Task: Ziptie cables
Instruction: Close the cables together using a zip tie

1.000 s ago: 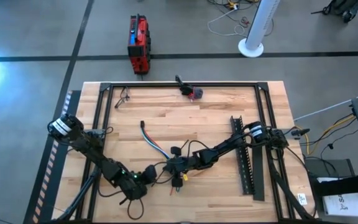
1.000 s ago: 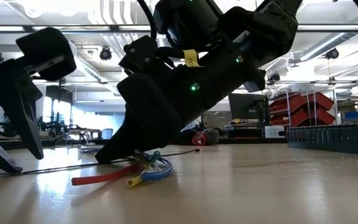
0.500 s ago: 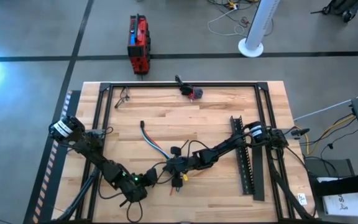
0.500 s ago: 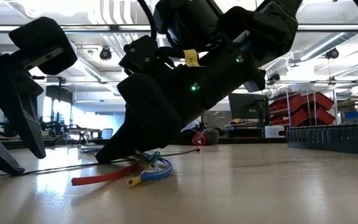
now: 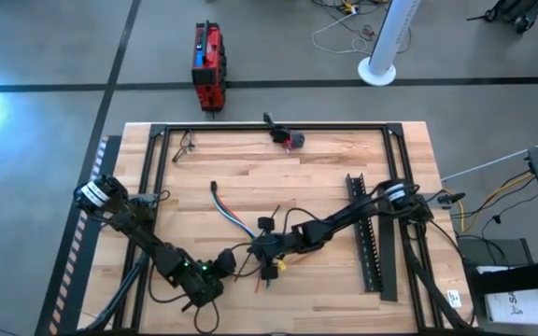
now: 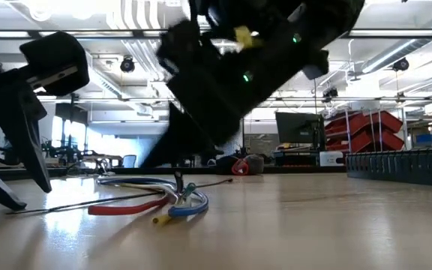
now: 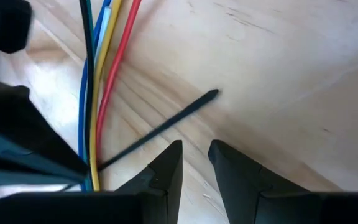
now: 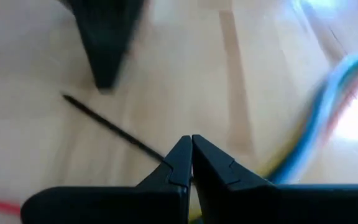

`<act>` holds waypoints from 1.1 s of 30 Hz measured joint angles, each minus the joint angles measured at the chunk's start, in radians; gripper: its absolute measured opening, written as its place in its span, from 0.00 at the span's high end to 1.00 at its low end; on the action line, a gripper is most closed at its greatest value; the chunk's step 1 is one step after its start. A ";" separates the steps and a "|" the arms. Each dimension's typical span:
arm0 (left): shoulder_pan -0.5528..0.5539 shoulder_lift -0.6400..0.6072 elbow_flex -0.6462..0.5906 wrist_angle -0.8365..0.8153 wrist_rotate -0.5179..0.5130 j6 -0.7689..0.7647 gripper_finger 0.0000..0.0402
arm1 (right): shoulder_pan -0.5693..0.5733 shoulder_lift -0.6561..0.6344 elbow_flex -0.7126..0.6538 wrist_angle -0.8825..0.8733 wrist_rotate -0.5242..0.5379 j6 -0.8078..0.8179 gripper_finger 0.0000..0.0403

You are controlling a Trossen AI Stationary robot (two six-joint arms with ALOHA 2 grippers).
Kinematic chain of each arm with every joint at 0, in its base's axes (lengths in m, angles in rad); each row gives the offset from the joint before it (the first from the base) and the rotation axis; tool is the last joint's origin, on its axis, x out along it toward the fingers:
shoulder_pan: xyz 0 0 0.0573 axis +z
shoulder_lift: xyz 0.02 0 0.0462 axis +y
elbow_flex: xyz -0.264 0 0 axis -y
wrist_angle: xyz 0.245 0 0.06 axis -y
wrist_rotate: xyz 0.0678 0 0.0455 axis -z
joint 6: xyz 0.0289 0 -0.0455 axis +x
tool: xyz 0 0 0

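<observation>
The cables [image 5: 233, 213] are thin blue, yellow, red and green wires lying along the table from its middle toward the near edge. They also show in the low view [image 6: 172, 204] and the left wrist view [image 7: 98, 74]. A thin black zip-tie strip [image 7: 166, 123] lies crosswise under them. My right gripper [image 5: 261, 250] is shut [image 8: 190, 142] and raised just above the bundle. My left gripper [image 5: 219, 273] hangs low over the table by the near edge, open by a narrow gap [image 7: 194, 149], with the strip's free end just ahead of it. My right gripper points down at the table, and the black strip [image 8: 107, 123] runs right up to the side of one finger [image 8: 174, 163]. I cannot tell whether the finger touches it.
A long black toothed strip [image 5: 366, 233] lies on the table's right part under the right arm. A black frame [image 5: 250, 128] rims the table. A small red-and-black object [image 5: 289, 139] sits at the far edge. Bare wood lies between the cables and the toothed strip.
My right gripper has risen off the cable bundle, where it was pressed low a second ago. The cables stay on the table, and more of their loop now shows in the low view.
</observation>
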 joint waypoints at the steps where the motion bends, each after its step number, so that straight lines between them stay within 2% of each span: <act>1: 0.000 0.000 -0.001 -0.002 0.002 -0.014 0.81 | -0.002 0.000 -0.001 -0.028 0.011 0.000 1.00; 15: 0.000 0.000 -0.007 0.001 0.003 -0.068 0.75 | -0.001 0.021 0.002 -0.032 0.029 0.047 1.00; 19: 0.000 0.000 -0.007 0.000 0.000 -0.090 0.74 | -0.001 -0.062 -0.002 -0.096 0.039 0.006 1.00; 24: 0.000 0.000 -0.007 -0.001 -0.003 -0.133 0.73 | -0.007 -0.215 -0.038 -0.217 0.161 0.000 1.00; 29: -0.002 -0.007 -0.007 0.000 -0.041 -0.219 0.75 | -0.039 -0.335 -0.179 -0.235 0.186 0.148 1.00; 33: -0.001 -0.052 -0.013 -0.029 -0.045 -0.275 0.75 | -0.069 -0.383 -0.309 -0.233 0.190 0.308 1.00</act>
